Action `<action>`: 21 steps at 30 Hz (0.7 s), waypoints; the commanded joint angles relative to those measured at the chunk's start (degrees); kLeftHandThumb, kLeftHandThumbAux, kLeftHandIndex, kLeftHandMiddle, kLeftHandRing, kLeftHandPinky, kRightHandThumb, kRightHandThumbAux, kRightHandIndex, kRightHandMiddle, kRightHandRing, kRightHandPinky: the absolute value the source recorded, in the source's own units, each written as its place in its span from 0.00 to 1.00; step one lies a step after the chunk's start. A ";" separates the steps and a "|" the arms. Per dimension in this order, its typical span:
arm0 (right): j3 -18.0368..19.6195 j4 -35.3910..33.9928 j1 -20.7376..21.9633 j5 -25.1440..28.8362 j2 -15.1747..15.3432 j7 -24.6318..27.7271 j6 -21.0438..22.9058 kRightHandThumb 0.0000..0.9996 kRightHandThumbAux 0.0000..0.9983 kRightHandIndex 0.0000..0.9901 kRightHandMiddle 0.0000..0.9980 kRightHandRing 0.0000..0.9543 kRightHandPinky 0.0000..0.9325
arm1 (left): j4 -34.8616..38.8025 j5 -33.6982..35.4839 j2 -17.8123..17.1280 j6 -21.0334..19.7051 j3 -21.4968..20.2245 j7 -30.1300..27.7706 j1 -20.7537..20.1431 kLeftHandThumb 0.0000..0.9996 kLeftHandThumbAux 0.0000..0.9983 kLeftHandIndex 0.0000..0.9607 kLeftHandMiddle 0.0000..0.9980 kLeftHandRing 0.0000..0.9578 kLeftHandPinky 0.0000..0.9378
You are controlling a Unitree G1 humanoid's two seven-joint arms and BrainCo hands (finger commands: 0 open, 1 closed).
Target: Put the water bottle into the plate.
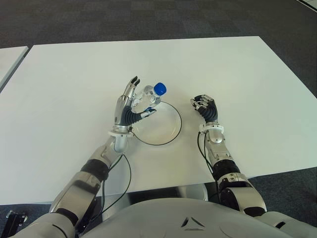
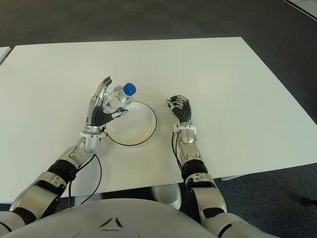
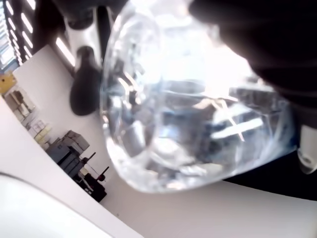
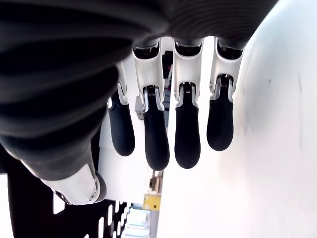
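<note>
Clear water bottle point(image 1: 150, 95) sits clamped in left hand point(image 1: 130, 109) above plate point(image 1: 171, 135) rim.

Left hand point(image 1: 131, 105) raised, fingers clasped around something, right hand point(image 1: 205, 108) lower, fingers curled, holding nothing

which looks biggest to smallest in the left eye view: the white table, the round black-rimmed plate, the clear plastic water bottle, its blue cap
1. White table
2. Round black-rimmed plate
3. Clear plastic water bottle, gripped by the left hand over the plate's rim
4. Blue cap
</note>
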State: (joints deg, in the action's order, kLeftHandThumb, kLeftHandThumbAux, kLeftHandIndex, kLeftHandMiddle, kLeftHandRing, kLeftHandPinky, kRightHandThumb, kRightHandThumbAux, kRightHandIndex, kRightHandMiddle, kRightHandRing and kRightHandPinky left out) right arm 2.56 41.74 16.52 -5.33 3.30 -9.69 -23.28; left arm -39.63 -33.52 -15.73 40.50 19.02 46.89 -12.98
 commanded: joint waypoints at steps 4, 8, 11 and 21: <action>0.03 0.02 -0.52 0.21 -0.04 0.45 0.87 0.71 0.73 0.44 0.52 0.55 0.59 | -1.59 -0.42 0.47 1.96 -1.31 -0.13 0.25 0.00 0.49 0.00 0.00 0.00 0.00; 0.07 0.15 -0.51 0.24 -0.05 0.56 0.64 0.71 0.73 0.43 0.52 0.55 0.58 | -0.79 -1.69 -0.02 1.65 -0.89 -0.62 1.05 0.00 0.49 0.00 0.00 0.00 0.00; 0.11 0.07 -0.57 0.33 -0.05 0.73 0.62 0.71 0.73 0.43 0.51 0.55 0.58 | 2.70 -3.51 -1.06 -1.19 -0.59 -2.44 2.43 0.00 0.48 0.00 0.00 0.00 0.00; -0.01 0.23 -0.55 0.03 0.06 0.91 0.43 0.71 0.73 0.43 0.52 0.56 0.59 | 5.63 -12.90 -3.41 -11.28 1.33 -1.48 2.32 0.03 0.46 0.00 0.00 0.00 0.00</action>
State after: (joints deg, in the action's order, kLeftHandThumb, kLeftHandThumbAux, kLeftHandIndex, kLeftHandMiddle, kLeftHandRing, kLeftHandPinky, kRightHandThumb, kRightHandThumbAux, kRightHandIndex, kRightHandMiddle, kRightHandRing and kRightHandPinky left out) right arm 2.67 41.69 16.42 -5.30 3.39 -8.91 -23.29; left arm -35.34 -43.61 -18.02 31.75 19.37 44.56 -10.52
